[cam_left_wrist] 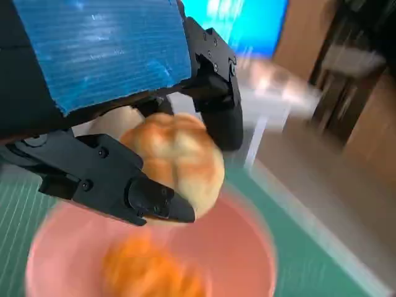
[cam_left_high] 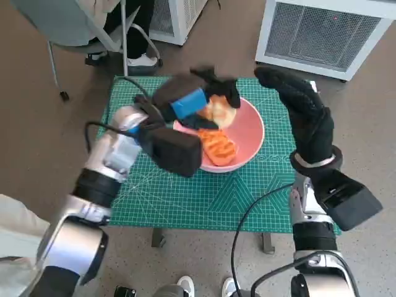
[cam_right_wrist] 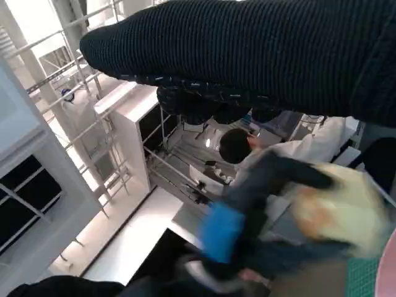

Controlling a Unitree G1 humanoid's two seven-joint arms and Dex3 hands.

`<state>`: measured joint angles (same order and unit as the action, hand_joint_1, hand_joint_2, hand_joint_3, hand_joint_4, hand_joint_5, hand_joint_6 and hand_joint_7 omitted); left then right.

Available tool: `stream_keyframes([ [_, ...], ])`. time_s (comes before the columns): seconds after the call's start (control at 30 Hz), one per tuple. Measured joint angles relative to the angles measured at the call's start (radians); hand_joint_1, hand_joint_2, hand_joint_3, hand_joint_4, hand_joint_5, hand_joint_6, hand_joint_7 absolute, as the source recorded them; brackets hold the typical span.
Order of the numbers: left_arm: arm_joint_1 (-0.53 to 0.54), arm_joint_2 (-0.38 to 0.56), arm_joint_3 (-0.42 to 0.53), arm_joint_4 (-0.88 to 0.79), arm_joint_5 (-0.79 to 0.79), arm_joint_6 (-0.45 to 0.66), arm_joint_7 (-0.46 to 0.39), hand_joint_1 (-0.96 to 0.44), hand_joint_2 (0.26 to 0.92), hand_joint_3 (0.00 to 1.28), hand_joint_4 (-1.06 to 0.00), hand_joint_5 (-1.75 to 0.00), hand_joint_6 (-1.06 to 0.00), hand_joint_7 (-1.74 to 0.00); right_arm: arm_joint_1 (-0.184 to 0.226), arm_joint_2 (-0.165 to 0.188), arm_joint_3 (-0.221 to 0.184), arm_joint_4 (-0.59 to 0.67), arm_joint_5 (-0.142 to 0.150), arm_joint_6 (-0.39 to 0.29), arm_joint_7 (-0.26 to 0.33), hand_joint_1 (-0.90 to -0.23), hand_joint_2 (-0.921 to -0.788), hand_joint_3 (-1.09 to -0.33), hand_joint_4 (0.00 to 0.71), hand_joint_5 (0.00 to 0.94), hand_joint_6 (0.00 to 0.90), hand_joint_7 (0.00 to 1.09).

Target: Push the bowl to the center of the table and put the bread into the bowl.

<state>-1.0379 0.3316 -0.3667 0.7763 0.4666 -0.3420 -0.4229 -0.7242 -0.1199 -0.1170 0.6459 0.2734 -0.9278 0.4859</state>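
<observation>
A pink bowl [cam_left_high: 249, 133] sits near the middle of the green mat, with an orange ridged bread [cam_left_high: 218, 147] lying in it. My left hand [cam_left_high: 195, 99] hovers over the bowl's far left rim and holds a round golden bun [cam_left_high: 221, 110]. In the left wrist view the bun [cam_left_wrist: 179, 162] is pinched between black fingers [cam_left_wrist: 117, 182] just above the bowl [cam_left_wrist: 241, 247]. My right hand [cam_left_high: 303, 108] stands upright beside the bowl's right rim, fingers extended, holding nothing. The right wrist view shows the glove [cam_right_wrist: 260, 55] and a blurred bun [cam_right_wrist: 337, 207].
The green cutting mat [cam_left_high: 185, 192] covers the small table. White ventilated cabinets [cam_left_high: 322, 31] stand on the floor beyond it. A chair and a person's legs [cam_left_high: 130, 37] are at the far left. A person [cam_right_wrist: 247, 148] shows in the right wrist view.
</observation>
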Motion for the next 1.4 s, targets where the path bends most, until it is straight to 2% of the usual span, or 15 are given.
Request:
stream_keyframes([
  [0.17,0.002,0.001,0.002,-0.018,-0.004,0.057,-0.044,-0.27,0.894,0.07,-0.06,-0.01,0.0,-0.49,0.0,-0.002,-0.004,0.0,-0.001,-0.01,0.0,-0.568,-0.921,-0.783,0.237,0.185,-0.001,0.66],
  [0.43,0.024,0.0,0.039,-0.042,-0.07,0.027,-0.045,-0.44,0.918,0.06,0.0,0.0,0.0,-0.38,-0.001,-0.002,-0.006,0.013,-0.003,-0.023,-0.003,-0.562,-0.921,-0.784,0.236,0.186,-0.001,0.66],
  [0.77,0.092,0.0,0.133,-0.095,-0.195,-0.025,-0.035,-0.45,0.921,0.12,-0.02,-0.01,-0.01,-0.38,-0.003,0.0,-0.01,0.027,-0.004,-0.032,-0.008,-0.559,-0.921,-0.783,0.237,0.185,-0.001,0.66],
  [0.9,0.127,-0.005,0.182,-0.146,-0.24,-0.054,0.009,-0.43,0.921,0.15,-0.05,-0.01,-0.04,-0.36,-0.007,0.001,-0.011,0.027,-0.004,-0.032,-0.018,-0.56,-0.921,-0.781,0.238,0.184,-0.001,0.66],
  [1.07,0.192,-0.038,0.256,-0.222,-0.302,-0.104,0.102,-0.4,0.921,0.19,-0.15,-0.02,-0.15,-0.27,-0.014,0.001,-0.014,0.021,-0.008,-0.032,-0.04,-0.555,-0.921,-0.78,0.24,0.182,-0.001,0.66],
  [1.2,0.25,-0.083,0.312,-0.274,-0.369,-0.157,0.166,-0.37,0.921,0.23,-0.2,-0.03,-0.18,-0.26,-0.025,0.001,-0.018,0.013,-0.026,-0.031,-0.071,-0.55,-0.921,-0.78,0.243,0.178,-0.001,0.68],
  [1.4,0.333,-0.165,0.354,-0.372,-0.439,-0.225,0.243,-0.32,0.921,0.3,-0.28,-0.04,-0.2,-0.3,-0.056,0.002,-0.023,-0.014,-0.069,-0.008,-0.139,-0.546,-0.921,-0.783,0.25,0.168,-0.001,0.71],
])
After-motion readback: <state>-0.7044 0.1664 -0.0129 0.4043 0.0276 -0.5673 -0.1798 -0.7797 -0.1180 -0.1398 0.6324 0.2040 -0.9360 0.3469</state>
